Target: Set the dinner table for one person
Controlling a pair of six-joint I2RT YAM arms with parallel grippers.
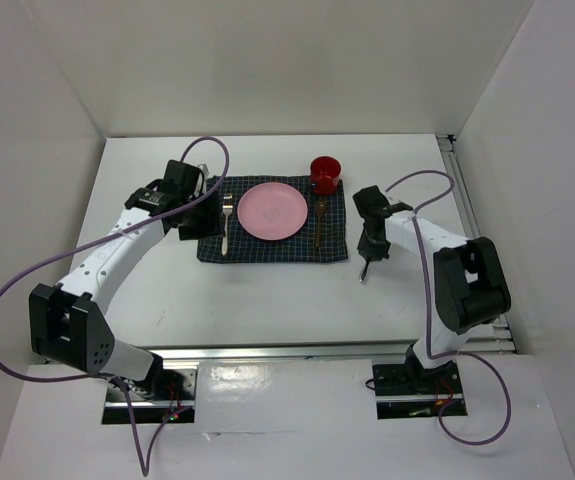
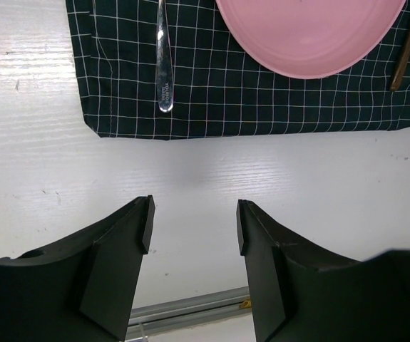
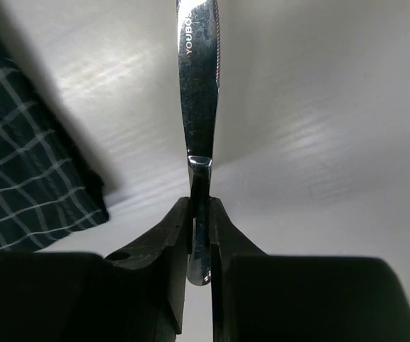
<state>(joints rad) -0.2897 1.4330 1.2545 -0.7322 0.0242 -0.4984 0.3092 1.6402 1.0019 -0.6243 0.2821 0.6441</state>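
The white dinner table (image 1: 267,300) carries a dark navy checked mat (image 1: 267,248). On the mat lie a silver fork (image 1: 225,225), a pink plate (image 1: 273,211), a brown-handled utensil (image 1: 319,222) and a red cup (image 1: 325,174). My left gripper (image 1: 199,212) is open and empty at the mat's left side; its wrist view shows the gripper (image 2: 194,224) over bare table near the fork handle (image 2: 163,64). My right gripper (image 1: 370,245) is shut on a silver knife (image 1: 366,268) just right of the mat. In the right wrist view the knife (image 3: 199,85) shows its flat side beyond the gripper (image 3: 200,214).
A metal rail (image 1: 317,348) runs along the table's near edge and another along the right edge (image 1: 462,200). White walls enclose the table on three sides. The mat's corner (image 3: 19,178) lies left of the held knife. The left arm's purple cable (image 1: 27,270) loops over the table's left side.
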